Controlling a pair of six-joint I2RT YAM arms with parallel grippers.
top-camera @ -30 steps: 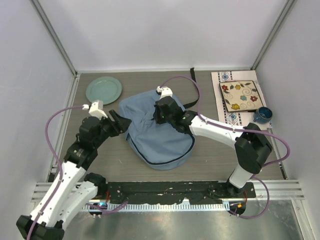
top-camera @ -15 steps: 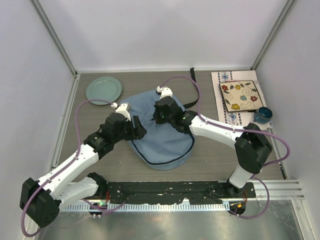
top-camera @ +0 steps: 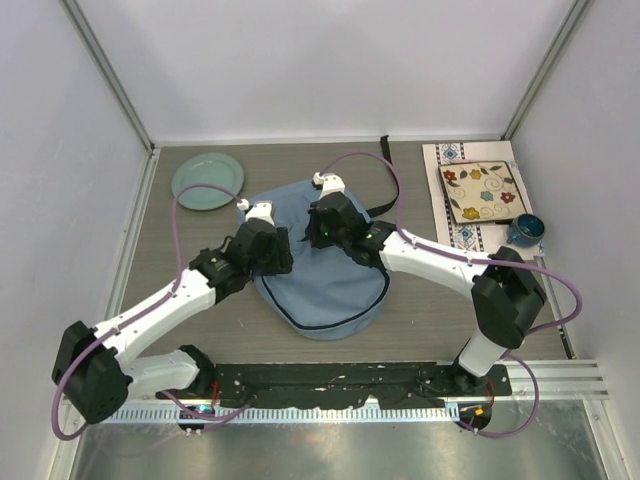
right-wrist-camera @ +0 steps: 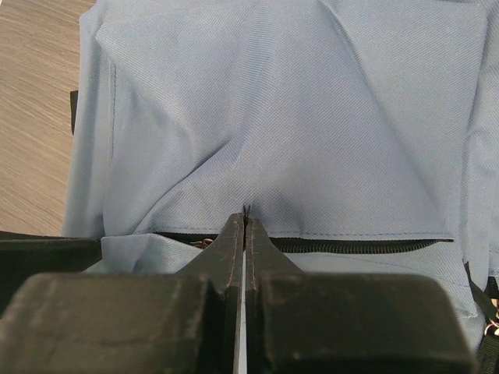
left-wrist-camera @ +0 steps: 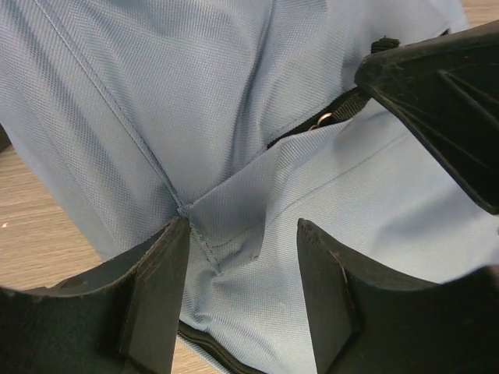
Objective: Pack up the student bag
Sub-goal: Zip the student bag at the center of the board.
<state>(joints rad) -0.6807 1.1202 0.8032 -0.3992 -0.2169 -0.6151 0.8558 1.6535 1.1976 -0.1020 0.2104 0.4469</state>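
Green plate (top-camera: 207, 180) at far left of desk (top-camera: 200, 305). Left fingers (top-camera: 278, 255) are open, down over the left side of the backpack (top-camera: 335, 285), one on each side of a stitched fabric corner, nothing gripped. Backpack lies flat mid-desk, between plate and mat. Right fingers (right-wrist-camera: 245, 234) are closed tight, tips at a fabric fold just above the dark zipper line; can't tell if cloth is pinched. Far right: flowered tile (top-camera: 478, 192) on a patterned mat (top-camera: 445, 155), blue cup (top-camera: 525, 230) just beside it.
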